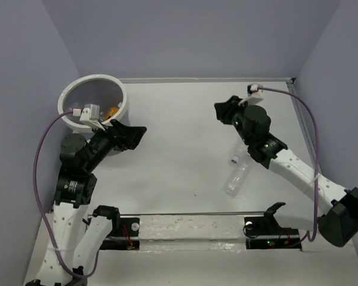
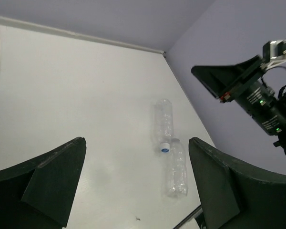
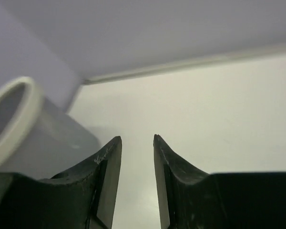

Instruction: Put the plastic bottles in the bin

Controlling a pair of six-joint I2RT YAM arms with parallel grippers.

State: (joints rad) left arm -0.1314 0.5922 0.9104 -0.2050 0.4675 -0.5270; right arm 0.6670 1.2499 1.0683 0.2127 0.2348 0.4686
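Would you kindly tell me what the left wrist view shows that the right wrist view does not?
Only the left wrist view shows the farther clear bottle and nearer clear bottle lying on the table, the right claw from outside, and the wide-open left claw. Only the right wrist view shows the bin, wall and rim, clearly. Both show the white table and purple wall.

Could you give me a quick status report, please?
Left end effector open, empty, by bin. Right end effector partly open, empty. Two clear bottles lying on table. No obstruction seen.
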